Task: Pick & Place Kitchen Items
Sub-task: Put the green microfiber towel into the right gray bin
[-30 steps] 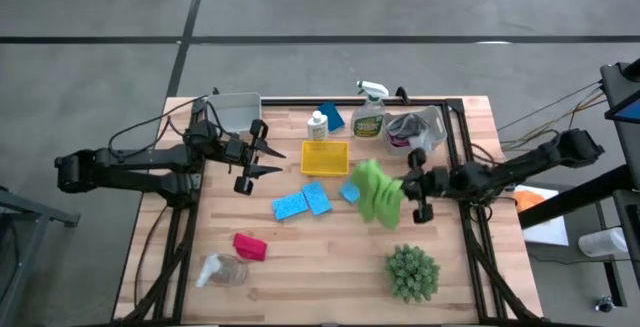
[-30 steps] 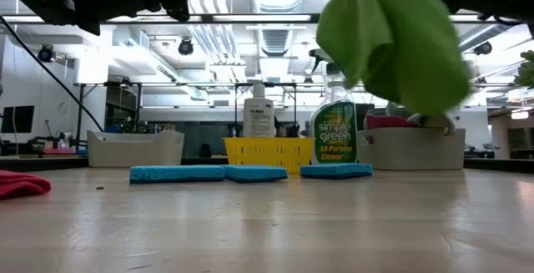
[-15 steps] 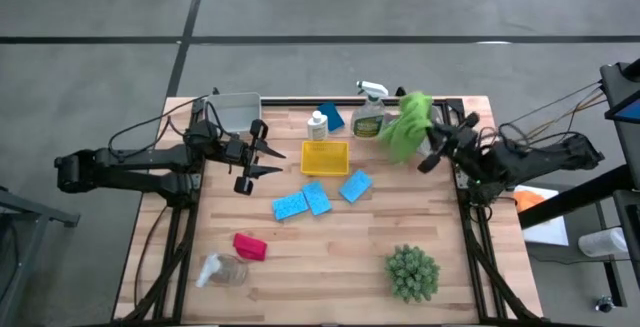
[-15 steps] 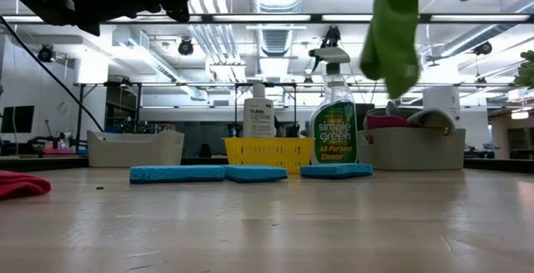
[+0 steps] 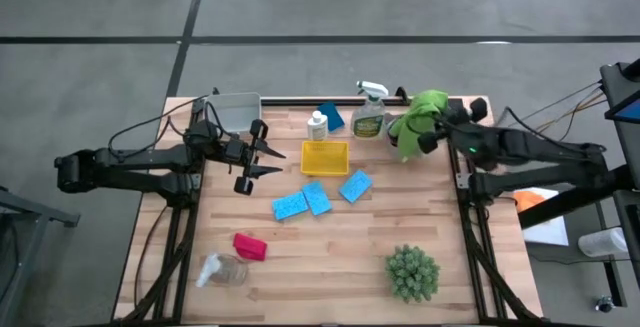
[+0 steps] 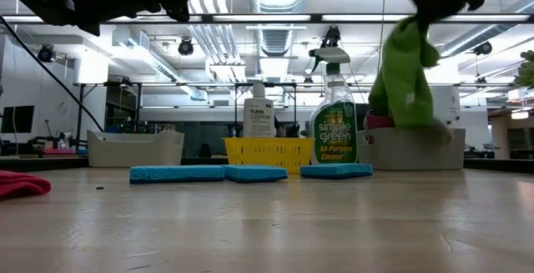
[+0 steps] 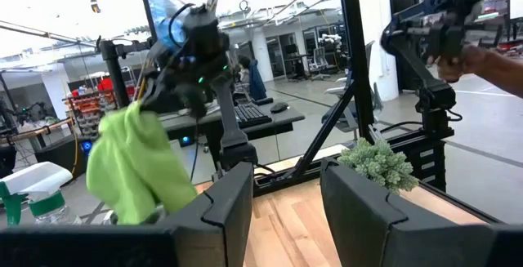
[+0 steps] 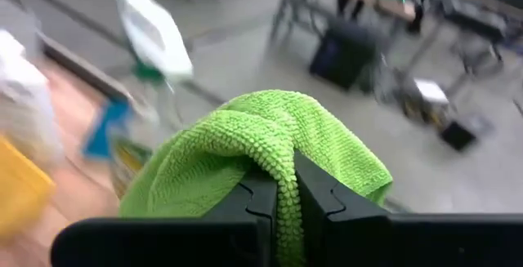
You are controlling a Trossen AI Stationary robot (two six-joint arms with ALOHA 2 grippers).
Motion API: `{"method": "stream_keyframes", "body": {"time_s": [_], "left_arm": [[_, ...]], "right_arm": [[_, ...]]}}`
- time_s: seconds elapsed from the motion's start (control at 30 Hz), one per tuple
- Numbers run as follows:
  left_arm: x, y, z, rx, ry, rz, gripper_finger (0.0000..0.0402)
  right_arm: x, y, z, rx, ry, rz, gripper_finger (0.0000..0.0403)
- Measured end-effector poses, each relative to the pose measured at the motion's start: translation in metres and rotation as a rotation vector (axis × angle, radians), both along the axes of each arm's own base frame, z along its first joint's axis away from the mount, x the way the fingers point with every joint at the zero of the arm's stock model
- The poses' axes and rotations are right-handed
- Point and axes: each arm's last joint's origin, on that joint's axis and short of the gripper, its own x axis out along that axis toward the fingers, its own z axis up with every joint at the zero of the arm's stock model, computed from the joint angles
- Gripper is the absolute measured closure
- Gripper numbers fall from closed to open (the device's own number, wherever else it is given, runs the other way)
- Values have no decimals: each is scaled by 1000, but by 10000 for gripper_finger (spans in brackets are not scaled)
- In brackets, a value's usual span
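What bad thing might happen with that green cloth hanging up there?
The green cloth dangles from the right gripper's shut fingers, right beside the spray bottle. A swing might tip the bottle. It hangs over the grey bin, but a loose corner might drape over the rim when released.

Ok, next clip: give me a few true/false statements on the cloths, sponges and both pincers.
1. The right pincer is shut on the green cloth. True.
2. The green cloth lies flat on the table. False: it hangs in the air beside the spray bottle.
3. Three blue sponges lie in front of the yellow tray. True.
4. The left pincer holds the magenta cloth. False: that cloth lies on the table; the pincer holds nothing.
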Motion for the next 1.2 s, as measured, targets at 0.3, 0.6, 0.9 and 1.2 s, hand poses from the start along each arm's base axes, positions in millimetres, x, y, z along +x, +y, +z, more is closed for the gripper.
{"method": "stream_keyframes", "body": {"time_s": [0.3, 0.6, 0.9, 1.2], "left_arm": [[0, 0, 0, 0, -2, 0, 256], [0, 0, 0, 0, -2, 0, 256], [0, 0, 0, -1, 3, 0, 256], [0, 0, 0, -2, 5, 0, 256]], "right_arm": [[13, -66, -34, 330, 167, -76, 385], [28, -116, -86, 691, 309, 22, 385], [39, -128, -116, 801, 411, 41, 381], [34, -121, -99, 739, 349, 27, 252]]}}
